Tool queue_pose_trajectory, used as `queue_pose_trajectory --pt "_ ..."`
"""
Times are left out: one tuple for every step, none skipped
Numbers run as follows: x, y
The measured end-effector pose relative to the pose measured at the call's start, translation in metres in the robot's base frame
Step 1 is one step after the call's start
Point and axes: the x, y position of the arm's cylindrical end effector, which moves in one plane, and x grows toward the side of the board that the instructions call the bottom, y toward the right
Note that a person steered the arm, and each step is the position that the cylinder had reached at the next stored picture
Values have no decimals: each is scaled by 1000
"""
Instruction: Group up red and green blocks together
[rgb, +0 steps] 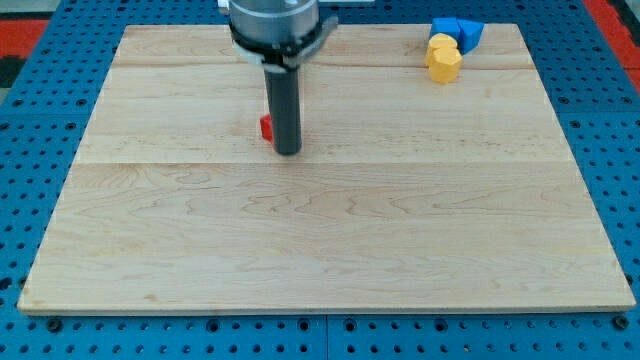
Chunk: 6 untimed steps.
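Where wooden board (330, 230) covers blue pegboard (30, 100), tip (288, 152) touches red block (267, 128)

Pale wooden desk (330, 250) with smooth matt grain, dark matt rod ending in my tip (288, 152), beside it a red block (266, 128) of plastic look

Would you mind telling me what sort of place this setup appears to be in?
Probably a robotics lab bench: a wooden board lies on a blue perforated table, my tip sits beside a red block, and small blue blocks and yellow blocks cluster top right.
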Motion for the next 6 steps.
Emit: queue_pose_trajectory --pt "30 -2" --pt "9 -21" --pt "-40 -24" --pt "-69 -24" --pt "-59 -25" --pt "-55 -25"
